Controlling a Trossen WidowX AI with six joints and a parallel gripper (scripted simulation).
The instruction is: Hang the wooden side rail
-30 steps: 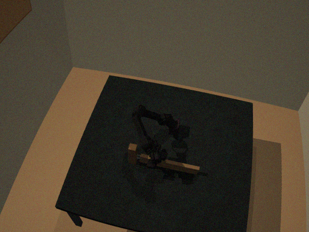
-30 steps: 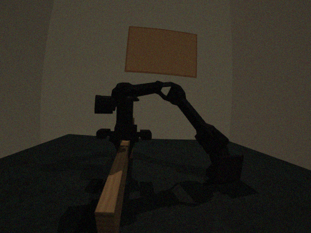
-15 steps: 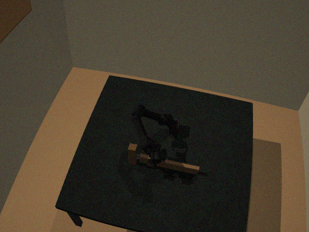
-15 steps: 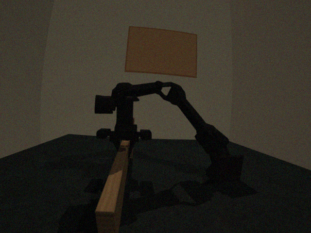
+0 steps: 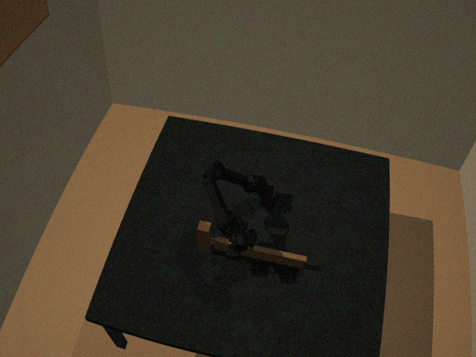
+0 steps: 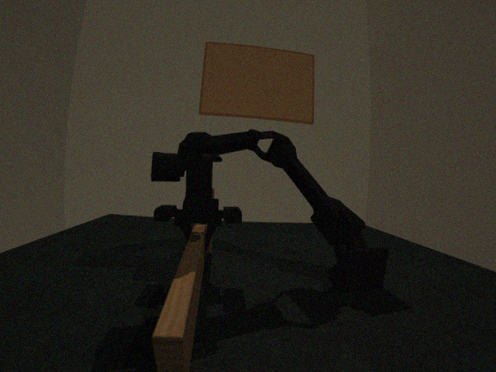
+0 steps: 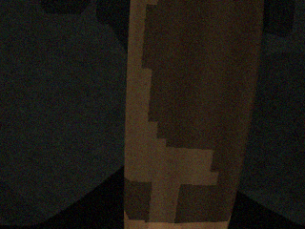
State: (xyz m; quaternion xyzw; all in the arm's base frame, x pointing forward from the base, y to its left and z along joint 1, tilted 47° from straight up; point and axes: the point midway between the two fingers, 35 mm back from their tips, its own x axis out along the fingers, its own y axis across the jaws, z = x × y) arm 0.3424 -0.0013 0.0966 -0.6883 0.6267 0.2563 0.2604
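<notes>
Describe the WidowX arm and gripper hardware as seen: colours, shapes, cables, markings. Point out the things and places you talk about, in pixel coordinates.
The arm (image 5: 231, 175) (image 6: 308, 184) is black throughout: slim links, bulkier joint housings, a boxy base. The gripper (image 5: 242, 251) (image 6: 198, 236) is black too, with blocky parts jutting out either side. Too dark to make out cables or markings.

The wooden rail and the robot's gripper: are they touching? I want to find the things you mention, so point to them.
Touching. The wrist view shows it best: the gripper (image 5: 240, 249) (image 6: 198, 235) straddles the wooden rail (image 5: 277, 255) (image 6: 180, 292) (image 7: 191, 95), its dark fingers closed in on both sides.

The black tool (image 5: 242, 248) (image 6: 200, 230) hides part of the long wooden rail (image 5: 278, 255) (image 6: 182, 288) (image 7: 191, 105) up here, its fingertips lost in the dark, and I can't make out hooks or pins!
</notes>
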